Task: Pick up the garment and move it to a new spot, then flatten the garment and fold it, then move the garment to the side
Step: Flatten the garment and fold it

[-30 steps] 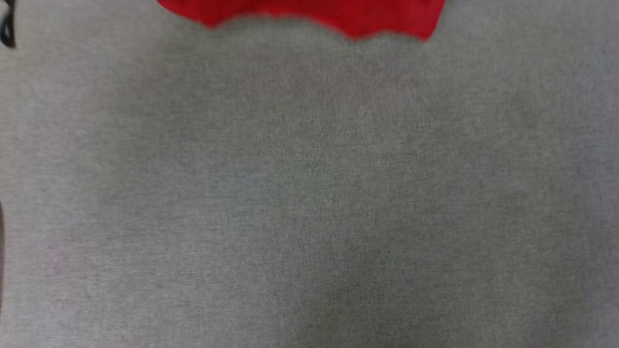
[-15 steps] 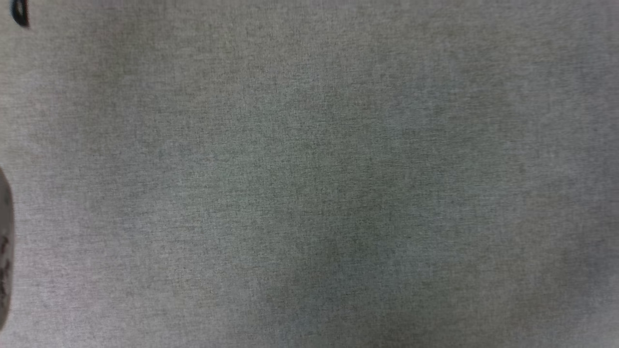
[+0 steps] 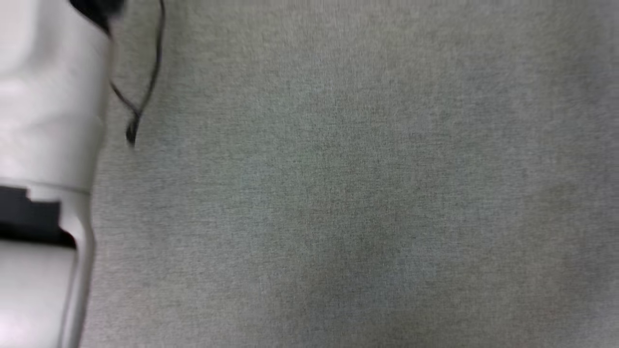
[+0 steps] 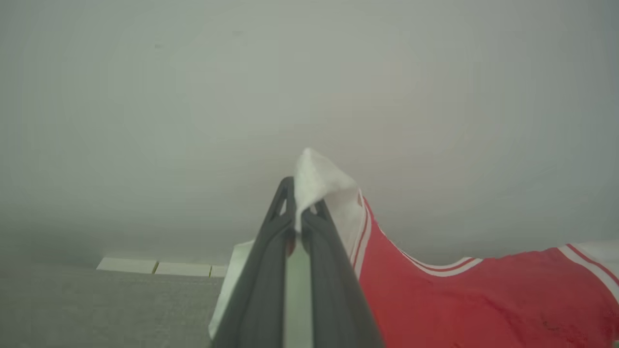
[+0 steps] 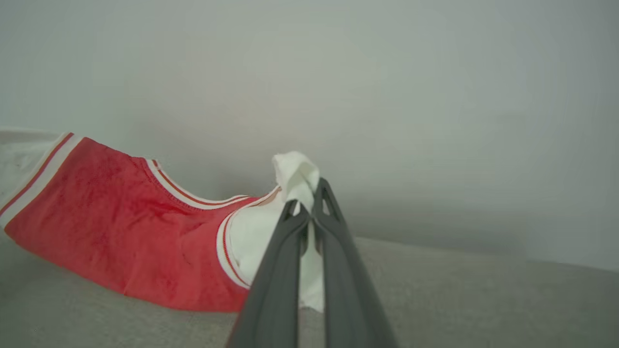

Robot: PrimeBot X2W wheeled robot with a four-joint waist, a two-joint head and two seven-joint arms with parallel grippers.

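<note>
Garment (image 4: 459, 299) in the lifted stage: the red jersey is hanging stretched between the two grippers, each of which is gripping a white sleeve; its red body, edged with red-and-white stripe trim, is sagging in a shallow curve between the two hold points in both wrist views (image 5: 121, 232); whether its lower edge is touching the surface beneath cannot be told. The left gripper (image 4: 299, 210) is pinching a peak of white sleeve fabric, its jaws closed almost fully on the cloth; the right gripper (image 5: 307, 203) is doing the same on the opposite sleeve, its jaws pressed together on a bunched white fold. Below and beyond the garment, the grey cloth-covered table (image 3: 338, 193) is lying bare in the head view, where a pale forearm (image 3: 43, 121) and a thin black cable (image 3: 145, 87) are showing at the left edge; a plain pale wall (image 5: 387, 72) is forming the backdrop. Progress, as judged: the pick-up is accomplished and the laying down appears to be under way; flattening, folding and the final move aside are all remaining.
</note>
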